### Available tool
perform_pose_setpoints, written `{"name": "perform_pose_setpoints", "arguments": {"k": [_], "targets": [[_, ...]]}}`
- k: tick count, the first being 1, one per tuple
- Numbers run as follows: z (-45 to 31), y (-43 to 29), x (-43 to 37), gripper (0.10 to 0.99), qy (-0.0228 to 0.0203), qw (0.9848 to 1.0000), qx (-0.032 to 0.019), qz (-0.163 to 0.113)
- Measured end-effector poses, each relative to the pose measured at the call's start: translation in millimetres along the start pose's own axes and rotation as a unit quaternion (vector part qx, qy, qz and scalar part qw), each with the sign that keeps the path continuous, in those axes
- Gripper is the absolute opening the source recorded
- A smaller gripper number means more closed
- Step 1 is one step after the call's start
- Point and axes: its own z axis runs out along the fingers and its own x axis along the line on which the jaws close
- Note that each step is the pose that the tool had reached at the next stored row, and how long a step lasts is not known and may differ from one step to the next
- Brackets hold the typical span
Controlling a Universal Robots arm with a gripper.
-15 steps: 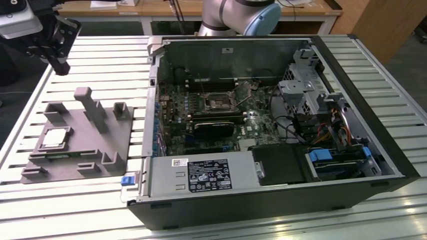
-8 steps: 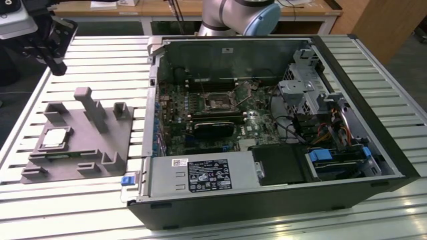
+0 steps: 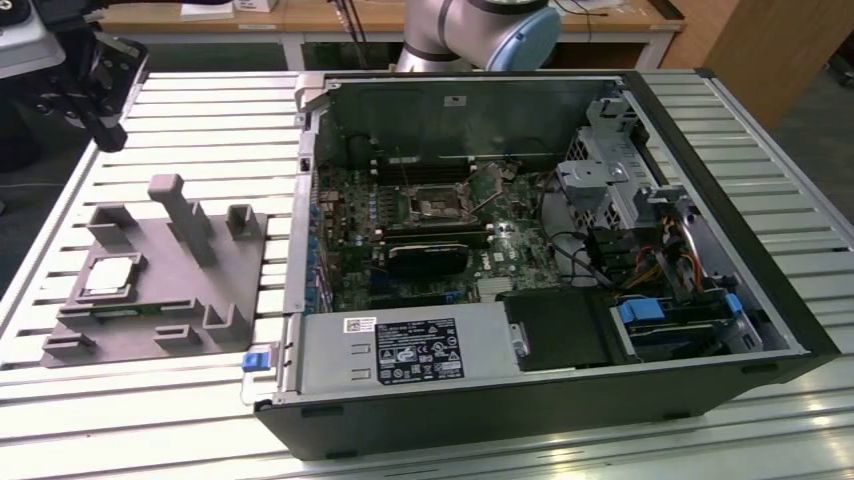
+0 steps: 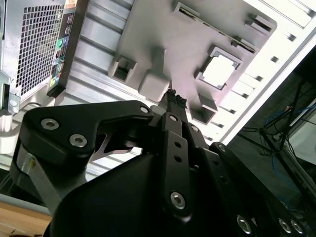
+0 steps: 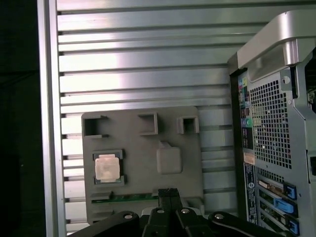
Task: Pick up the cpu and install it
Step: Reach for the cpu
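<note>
tool [image 5: 170, 191]: fingers pressed together, gripping nothing, above the grey fixture's edge | cpu [image 5: 107, 167]: lying flat in a square pocket of the grey fixture [image 5: 143, 148] | grey fixture: on the slatted tabletop [image 5: 138, 59], at the exterior view's left of the open computer case [image 3: 534, 420]

You see that the small square cpu [image 5: 107, 167] has a dull silver-grey metal top, smooth and only a little reflective. The flat grey plastic fixture [image 5: 138, 163] looks matt and slightly grainy. The ribbed aluminium table [image 5: 138, 79] is smooth and shines strongly under the light. The black gripper [image 4: 173, 97] is matt, with bright steel screws [image 4: 177, 199]. The open black computer case [image 3: 534, 420] has matt outer panels and bare grey sheet metal inside.
</note>
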Motion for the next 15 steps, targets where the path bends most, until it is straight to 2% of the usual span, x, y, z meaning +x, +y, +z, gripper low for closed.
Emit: {"name": "perform_pose_setpoints", "arguments": {"k": [15], "targets": [[0.4,-0.9,11.8,0.106,0.0,1.0,0.0,0.0]]}}
